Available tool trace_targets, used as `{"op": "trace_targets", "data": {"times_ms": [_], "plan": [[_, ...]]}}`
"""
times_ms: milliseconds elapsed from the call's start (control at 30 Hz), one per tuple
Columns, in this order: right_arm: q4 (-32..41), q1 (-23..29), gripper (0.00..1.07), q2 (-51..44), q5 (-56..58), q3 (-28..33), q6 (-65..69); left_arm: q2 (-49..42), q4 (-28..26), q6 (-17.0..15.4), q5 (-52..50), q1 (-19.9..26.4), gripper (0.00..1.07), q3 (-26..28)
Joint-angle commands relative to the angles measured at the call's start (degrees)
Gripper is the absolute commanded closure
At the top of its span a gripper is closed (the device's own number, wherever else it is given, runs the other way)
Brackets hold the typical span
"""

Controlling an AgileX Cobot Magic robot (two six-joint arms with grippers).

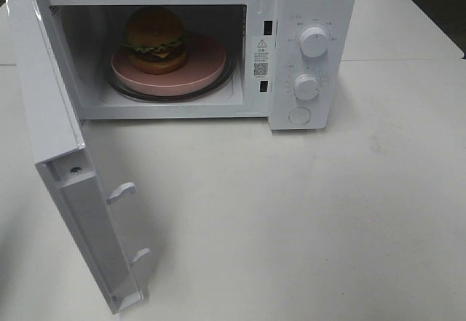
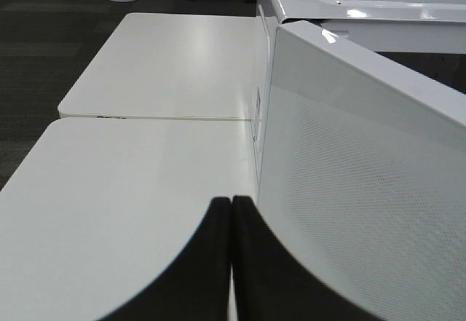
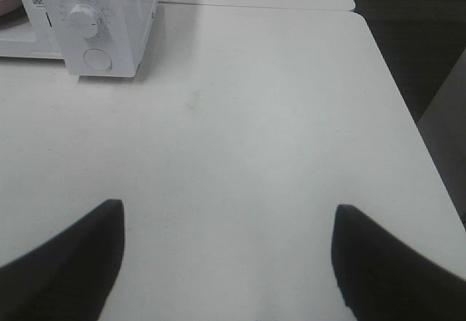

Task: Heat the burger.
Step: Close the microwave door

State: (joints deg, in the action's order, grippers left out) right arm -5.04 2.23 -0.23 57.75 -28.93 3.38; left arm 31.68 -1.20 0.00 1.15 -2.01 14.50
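Burger [image 1: 154, 38] sits on the pink plate [image 1: 207, 70] inside the microwave [image 1: 313, 1], so loading looks done. The door [image 1: 69, 190] hangs wide open, swung out on the left side. My left gripper [image 2: 231, 208] has its fingers pressed flat together with nothing between them. The tips are just beside the door's outer mesh face, placed to push it shut, I'd guess. My right gripper [image 3: 229, 226] is spread wide over bare table [image 3: 240, 117], holding nothing, well apart from the microwave front. Left to do, as I judge it: close the door, then turn the dials [image 1: 314, 41] to start the heat. Neither gripper is on a dial now. Call it roughly midway.
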Motion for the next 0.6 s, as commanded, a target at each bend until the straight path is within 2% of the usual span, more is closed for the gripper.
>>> {"op": "trace_targets", "data": {"times_ms": [33, 133, 200, 300, 367, 500, 567, 600], "plan": [[0.1, -0.2, 0.31, -1.5, -0.6, 0.2, -0.3, 3.3, -0.4, 0.0, -9.5, 0.2, 1.07, -2.9], [0.1, -0.2, 0.31, -1.5, -0.6, 0.2, -0.3, 4.2, -0.3, 0.0, -11.2, 0.2, 1.07, -3.1], [0.1, -0.2, 0.31, -1.5, -0.6, 0.2, -0.3, 8.4, 2.3, 0.0, -16.8, 0.2, 1.07, -3.7], [0.1, -0.2, 0.31, -1.5, -0.6, 0.2, -0.3, 10.0, 3.7, 0.0, -18.6, 0.2, 1.07, -3.7], [0.1, -0.2, 0.31, -1.5, -0.6, 0.2, -0.3, 15.2, 7.6, -0.6, -23.5, 0.2, 1.07, -3.7], [0.1, -0.2, 0.31, -1.5, -0.6, 0.2, -0.3, 19.3, 8.5, -0.7, -26.9, 0.2, 1.07, -3.7], [0.1, -0.2, 0.31, -1.5, -0.6, 0.2, -0.3, 21.4, 8.7, -1.8, -28.9, 0.2, 1.07, -3.7], [0.1, -0.2, 0.31, -1.5, -0.6, 0.2, -0.3, 23.7, 9.0, -3.6, -31.0, 0.2, 1.07, -3.7]]}}
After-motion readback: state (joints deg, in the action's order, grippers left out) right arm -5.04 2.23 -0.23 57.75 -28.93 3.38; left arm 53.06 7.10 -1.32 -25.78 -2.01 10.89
